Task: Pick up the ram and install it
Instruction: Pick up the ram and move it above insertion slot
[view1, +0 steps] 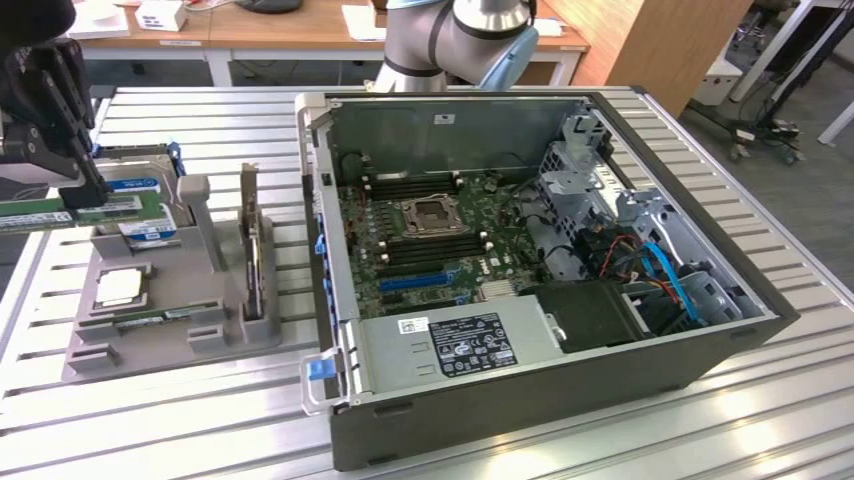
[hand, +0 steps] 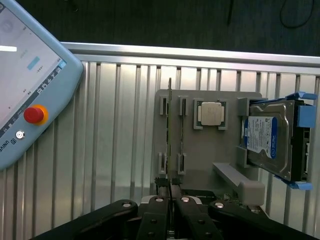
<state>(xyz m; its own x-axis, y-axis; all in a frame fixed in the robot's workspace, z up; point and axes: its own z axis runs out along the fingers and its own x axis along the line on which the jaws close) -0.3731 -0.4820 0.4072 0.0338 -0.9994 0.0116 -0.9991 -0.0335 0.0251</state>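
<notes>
- Claw (hand: 170, 192) is clamping shut on the ram (view1: 40, 216). In the wrist view the stick is showing as a thin edge running out from between the closed jaws.
- In the exterior view the ram is hanging level in the grip, lifted off the grey parts holder (view1: 200, 330) and hovering above its far end, at that view's left.
- Below the claw, the holder is carrying a hard drive (hand: 267, 140), a processor chip (hand: 210, 112) and an upright expansion card (view1: 250, 240). A teach pendant (hand: 30, 85) is lying just beside it on the tabletop (view1: 160, 420).
- Farther out, toward the exterior view's right, the open computer case (view1: 534, 400) is lying on its side, exposing the motherboard (view1: 441, 235) and its long black memory slots (view1: 447, 250).
- The pick-up is looking complete, judging by the ram sitting in the grip and off the holder.
- The install is looking not yet begun: the ram is hanging well apart from the case, nowhere near the memory slots.
</notes>
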